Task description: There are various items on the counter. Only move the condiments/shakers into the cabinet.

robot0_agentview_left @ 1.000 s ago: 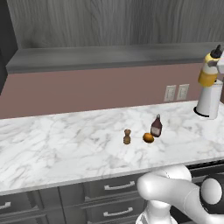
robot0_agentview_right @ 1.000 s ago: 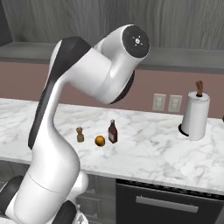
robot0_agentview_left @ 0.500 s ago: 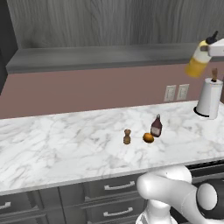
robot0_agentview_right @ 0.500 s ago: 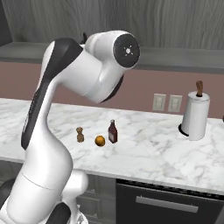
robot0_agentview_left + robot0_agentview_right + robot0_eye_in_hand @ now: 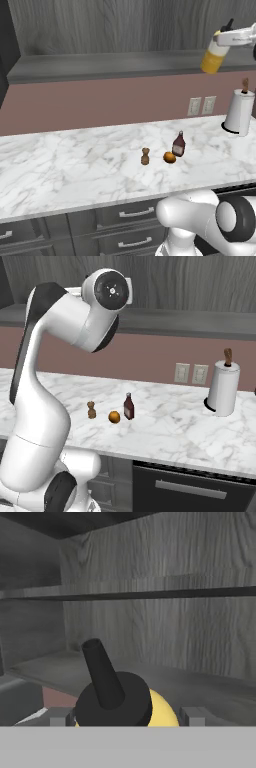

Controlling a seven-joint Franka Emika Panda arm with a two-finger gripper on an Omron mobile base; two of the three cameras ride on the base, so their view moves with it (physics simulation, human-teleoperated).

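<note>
**Yellow bottle held tilted at the cabinet mouth: the shelf edge is the hazard**

The main risk, as I judge it, is a collision at the way in. The yellow squeeze bottle with the dark pointed cap [image 5: 215, 54] hangs tilted in the end effector [image 5: 223, 40], level with the flat grey shelf ledge of the dark grey wood-grain cabinet [image 5: 125, 65]. If its low end stays below the ledge as it goes forward, it could strike the front edge and twist in the grip. Released while tilted, it would likely topple or roll off onto the white marble counter [image 5: 75, 170] far below the end effector.

The hand view looks along the cap [image 5: 102, 674] into the cabinet; the shelf floor lies ahead of and beneath the end effector, with the back wall beyond. A push too deep could hit that wall.

The end effector is clamped on the bottle: its two fingertips [image 5: 192, 716] stand fairly wide apart on either side of the yellow body, just under the cap.

Well below the end effector, the dark red-brown sauce bottle [image 5: 178, 144], the small brown wooden shaker [image 5: 145, 156] and the small orange round fruit [image 5: 169, 157] stand on the counter, untouched.
</note>
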